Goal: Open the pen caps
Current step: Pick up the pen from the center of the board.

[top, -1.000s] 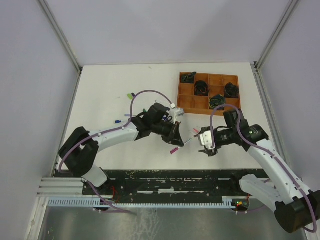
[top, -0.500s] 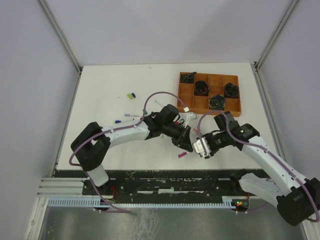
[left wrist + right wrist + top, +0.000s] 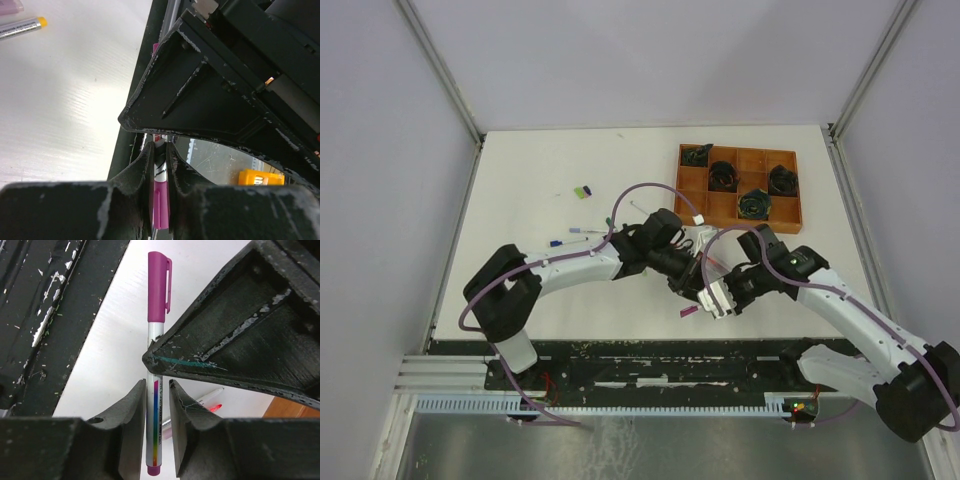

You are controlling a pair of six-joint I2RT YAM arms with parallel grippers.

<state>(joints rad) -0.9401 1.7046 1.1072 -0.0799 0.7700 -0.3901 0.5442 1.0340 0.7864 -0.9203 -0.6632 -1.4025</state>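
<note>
Between my two grippers I count one pen (image 3: 154,335), white-barrelled, with one magenta cap (image 3: 159,285) seated on its end. My left gripper (image 3: 159,172) is pressed together on the barrel just below that cap, so the cap juts out past its fingers. My right gripper (image 3: 158,420) straddles the same barrel further down. Its fingers (image 3: 131,412) stand close on either side with a sliver of daylight on one flank, and I cannot tell whether it actually grips. Both sets of fingertips nearly touch each other, leaving only a short bare stretch of barrel between them. All this hangs over the white table (image 3: 530,280), close to its near edge and the black strip (image 3: 620,352) running along it. Open room lies to the left and toward the far wall. Out there I make out four loose pens (image 3: 563,241), as far as their size lets me count, and two loose caps (image 3: 582,191), green and purple, touching each other. Well apart at far right sits one brown tray (image 3: 677,190) holding four dark bundles (image 3: 722,176) in separate compartments.
</note>
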